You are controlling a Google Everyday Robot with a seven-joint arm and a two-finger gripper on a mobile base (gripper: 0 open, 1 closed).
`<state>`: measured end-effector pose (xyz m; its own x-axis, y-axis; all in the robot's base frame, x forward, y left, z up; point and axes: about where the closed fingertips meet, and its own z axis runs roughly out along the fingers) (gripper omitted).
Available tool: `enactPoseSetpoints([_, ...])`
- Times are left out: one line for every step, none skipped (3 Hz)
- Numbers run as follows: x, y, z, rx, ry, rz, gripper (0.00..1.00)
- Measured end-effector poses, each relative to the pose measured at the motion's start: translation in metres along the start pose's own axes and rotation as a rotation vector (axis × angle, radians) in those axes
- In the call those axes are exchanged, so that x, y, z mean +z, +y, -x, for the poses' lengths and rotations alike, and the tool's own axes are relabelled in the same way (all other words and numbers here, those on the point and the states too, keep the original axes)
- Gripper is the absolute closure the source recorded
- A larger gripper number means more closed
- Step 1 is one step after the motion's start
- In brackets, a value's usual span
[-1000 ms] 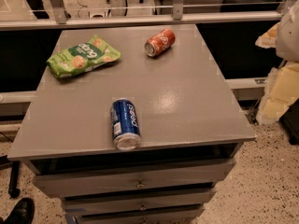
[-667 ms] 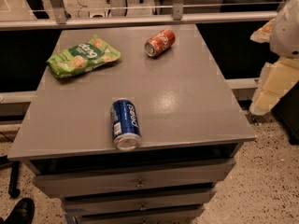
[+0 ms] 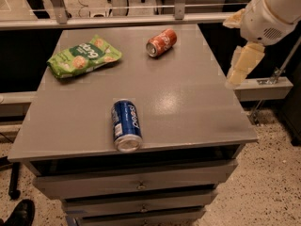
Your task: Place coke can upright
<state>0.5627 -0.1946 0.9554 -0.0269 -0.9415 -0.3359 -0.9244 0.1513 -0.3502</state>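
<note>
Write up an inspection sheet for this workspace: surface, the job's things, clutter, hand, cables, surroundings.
Surface: grey table top, flat, with a patch of glare near the middle.
Job's things: coke can lying on its side near the far edge, not yet upright.
Clutter: blue can on its side at the front edge; green snack bag at far left.
Hand: hand in the air beyond the table's right edge, well apart from the coke can.
Cables: a coiled dark cable on the floor behind the rail.
Surroundings: drawers below the top; metal rail behind; speckled floor; black shoe at lower left.
</note>
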Motion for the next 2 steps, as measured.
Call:
enactPoseSetpoints([0.035, -0.038, 0.019, -0.109, -0.059, -0.021, 0.00])
enactPoseSetpoints([0.065, -0.066, 0.042, -0.203, -0.110, -0.026, 0.00])
